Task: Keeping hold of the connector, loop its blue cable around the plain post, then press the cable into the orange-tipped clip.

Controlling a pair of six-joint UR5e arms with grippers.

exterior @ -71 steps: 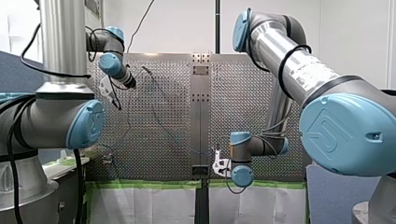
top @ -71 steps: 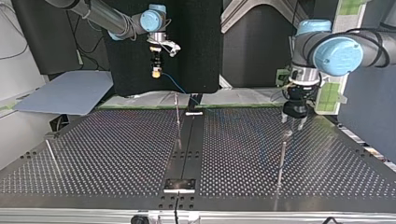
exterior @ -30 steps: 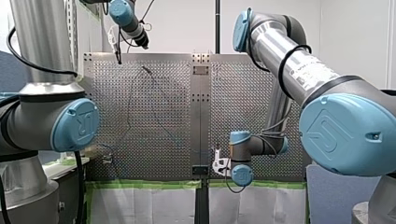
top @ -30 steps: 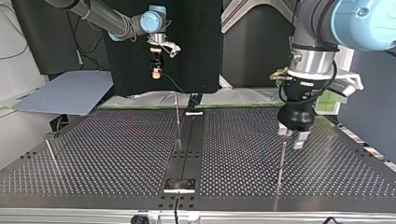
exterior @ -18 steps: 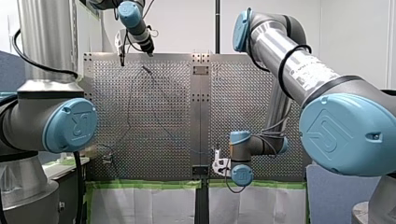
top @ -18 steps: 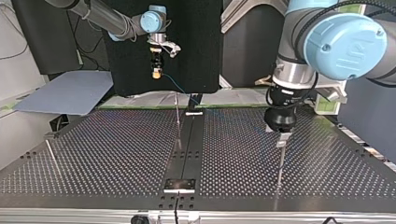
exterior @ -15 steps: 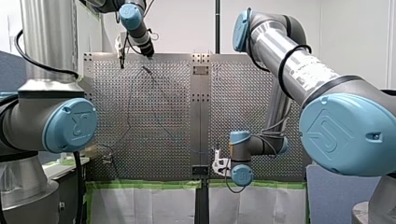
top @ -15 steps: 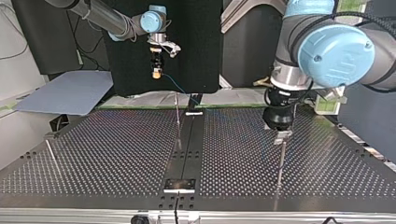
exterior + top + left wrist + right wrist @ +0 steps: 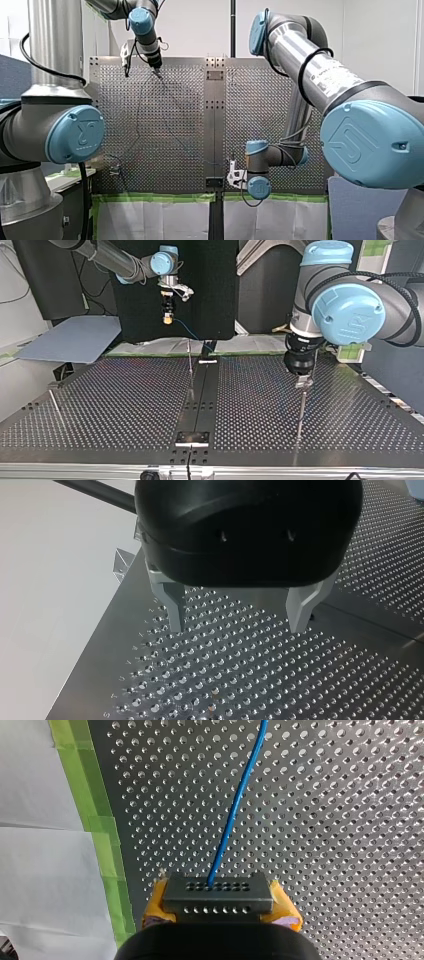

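Right hand [image 9: 218, 906] pinches the connector [image 9: 218, 892] across its end faces between yellow pads [image 9: 154, 907]. Good place to hold: it looks like a small rigid block, light, unlikely to slip on the pads. Blue cable [image 9: 235, 805] leaves its front face and runs out over the perforated board, clear of the green tape [image 9: 95, 795] edge. The cable looks thin and springy; I'd expect it to bend round a post easily but hold a loop only under tension, so don't yank at the root. Left hand [image 9: 237, 615] is spread and empty, just above a post [image 9: 300, 412] near the opposite edge. Can't tell which post is plain.
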